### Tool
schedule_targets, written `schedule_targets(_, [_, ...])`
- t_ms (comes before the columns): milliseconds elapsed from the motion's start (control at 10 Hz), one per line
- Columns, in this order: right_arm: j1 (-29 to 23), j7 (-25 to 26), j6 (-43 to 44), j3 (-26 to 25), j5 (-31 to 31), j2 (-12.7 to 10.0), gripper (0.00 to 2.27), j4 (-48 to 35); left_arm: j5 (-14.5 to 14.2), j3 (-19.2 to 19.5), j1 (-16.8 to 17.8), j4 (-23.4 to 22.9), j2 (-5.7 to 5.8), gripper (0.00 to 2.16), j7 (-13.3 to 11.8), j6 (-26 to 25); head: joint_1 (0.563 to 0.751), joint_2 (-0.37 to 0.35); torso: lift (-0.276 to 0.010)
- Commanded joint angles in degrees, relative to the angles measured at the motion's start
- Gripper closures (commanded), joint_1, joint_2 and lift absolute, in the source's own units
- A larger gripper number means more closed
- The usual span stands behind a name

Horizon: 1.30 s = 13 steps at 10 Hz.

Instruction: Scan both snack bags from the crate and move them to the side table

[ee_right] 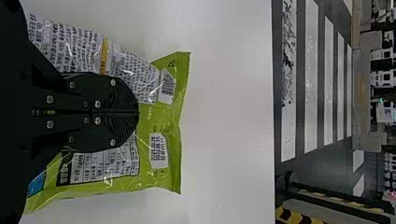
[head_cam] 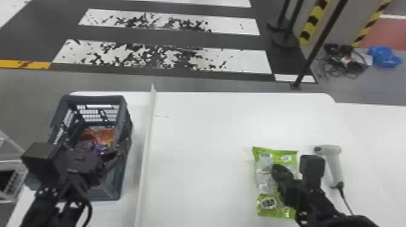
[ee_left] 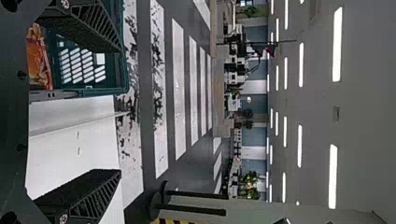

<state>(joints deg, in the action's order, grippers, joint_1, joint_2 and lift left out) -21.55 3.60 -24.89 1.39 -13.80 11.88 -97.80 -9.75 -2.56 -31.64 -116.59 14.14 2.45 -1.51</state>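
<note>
Right wrist view: right gripper [ee_right: 138, 112] fully closed over green snack bag [ee_right: 156, 116], hold can't be told; pinch should be kept off barcode [ee_right: 167, 87].

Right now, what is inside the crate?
An orange snack bag lies in the crate, with purple patches toward its near side. The left gripper and its arm hide the crate's near part; anything there cannot be seen.
</note>
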Motion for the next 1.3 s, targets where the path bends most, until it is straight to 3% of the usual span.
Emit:
schedule_targets(0, [0.5, 0.0, 0.7, 0.5, 0.2, 0.0, 2.25, 1.7, -0.1, 0.1, 0.0, 0.2, 0.01, 0.07, 0.0, 0.5, 0.695, -0.060, -0.029])
schedule_targets(200, [0.0, 0.0, 0.7, 0.8, 0.3, 0.0, 2.25, 0.2, 0.0, 0.0, -0.1, 0.2, -0.07, 0.07, 0.0, 1.2, 0.695, -0.057, -0.029])
schedule_targets(500, [-4.2, 1.1, -0.6, -1.3, 1.5, 0.0, 2.19, -9.8, 0.0, 0.0, -0.2, 0.2, -0.16, 0.07, 0.0, 1.7, 0.695, -0.056, -0.029])
schedule_targets(600, [-4.7, 2.5, -1.1, -1.4, 3.4, 0.0, 1.91, -11.8, 0.0, 0.0, -0.2, 0.2, -0.16, 0.07, 0.0, 1.7, 0.695, -0.059, -0.029])
schedule_targets(700, [-5.0, 2.5, -1.4, -2.4, 3.5, 0.0, 1.16, -12.5, 0.0, 0.0, -0.2, 0.2, -0.16, 0.07, 0.0, 1.9, 0.695, -0.065, -0.029])
schedule_targets(800, [-5.0, 2.5, -1.8, -3.9, 3.4, 0.1, 0.10, -12.5, 0.0, 0.0, -0.2, 0.2, -0.16, 0.07, 0.1, 2.1, 0.695, -0.072, -0.029])
schedule_targets(900, [-5.3, 1.9, -1.4, -5.7, 3.3, 0.3, 0.04, -12.7, 0.0, 0.2, -0.2, 0.3, -0.07, 0.07, 0.1, 2.1, 0.695, -0.084, -0.029])
schedule_targets(1200, [-5.3, 1.5, -2.1, -10.8, 0.9, 3.6, 0.03, -11.7, -0.2, 0.3, 0.0, 0.7, -0.07, 0.07, -0.1, 2.4, 0.695, -0.154, -0.029])
